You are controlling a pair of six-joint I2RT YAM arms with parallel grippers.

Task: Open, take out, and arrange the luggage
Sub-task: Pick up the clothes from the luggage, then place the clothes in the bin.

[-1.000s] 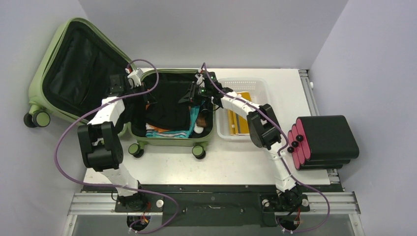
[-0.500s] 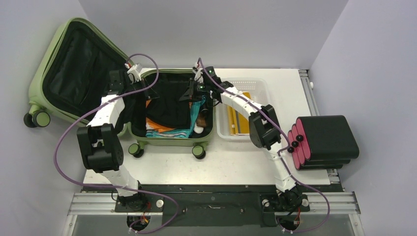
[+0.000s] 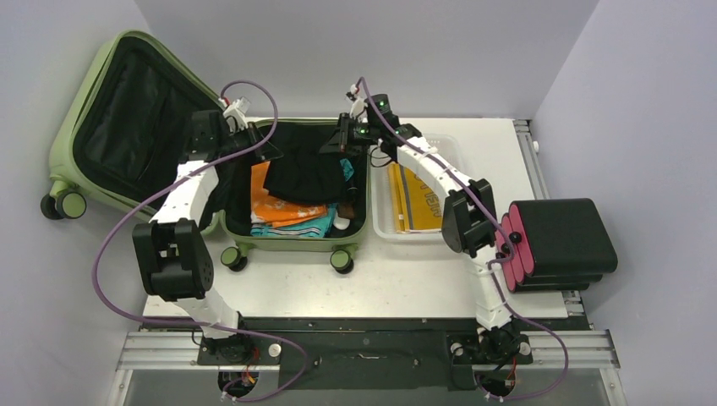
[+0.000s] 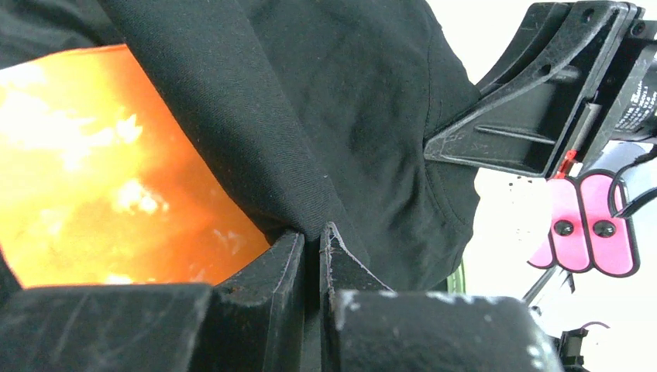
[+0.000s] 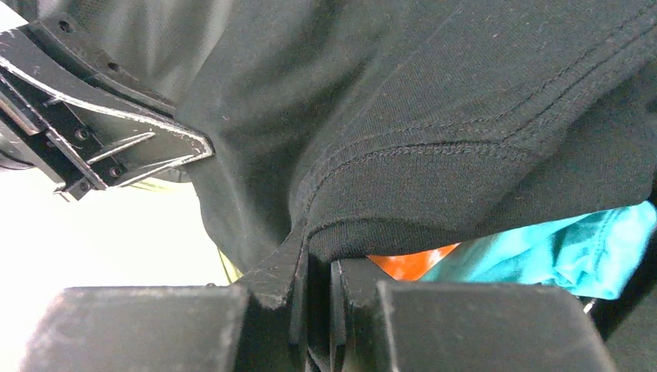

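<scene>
Black garment point(image 3: 309, 173) pinched tight by left hand point(image 4: 311, 237), right hand point(image 5: 316, 267).

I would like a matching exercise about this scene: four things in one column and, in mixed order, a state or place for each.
1. luggage
2. black garment
3. white basket
4. black case

a. holds flat yellow things
b. held by left gripper and right gripper
c. lies open
d. at the table's right edge

Pairs: 1-c; 2-b; 3-a; 4-d
</scene>
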